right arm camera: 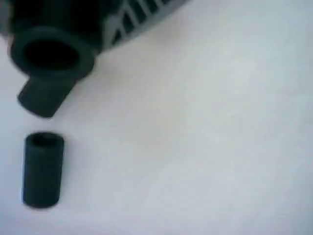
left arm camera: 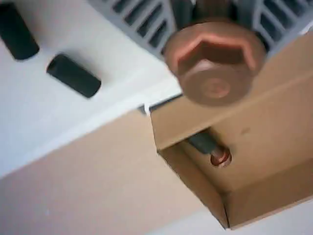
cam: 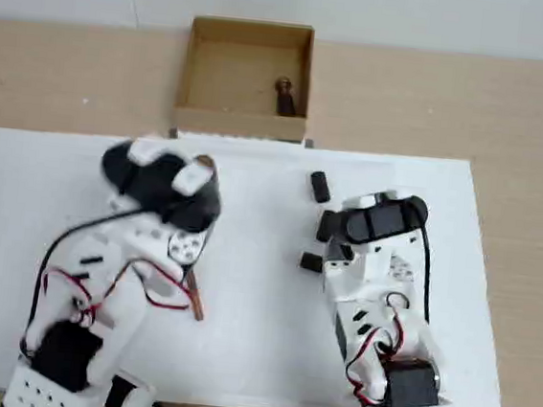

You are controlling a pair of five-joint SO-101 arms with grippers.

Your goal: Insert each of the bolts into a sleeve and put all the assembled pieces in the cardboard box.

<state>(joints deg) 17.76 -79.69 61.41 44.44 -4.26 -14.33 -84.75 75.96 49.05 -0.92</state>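
Plainly grips a bolt in the closed left gripper, hex head toward the wrist camera, shank buried between the ribbed jaws. Hangs it over the far edge of the sheet, just short of the front wall of the box. Probably means it for a sleeve first, not for dropping in bare.

Clamps the held sleeve in the right gripper, bore facing that arm's camera, seemingly to offer a clear mouth for the shank. Sits well apart from the bolt, so calls for bringing both arms together first.

Leaves a far sleeve and a near sleeve on the sheet beside the right gripper, handy for later bolts. Stores one finished piece inside the box, close to the right wall.

Buries the right gripper's tips under the arm's own body from above. Shows the dark stub just under the held sleeve to be a loose sleeve. Shows a copper rod on the sheet beneath the left arm's wires, likely a second bolt, head out of sight. Shows the bolt held clear above the worktop.
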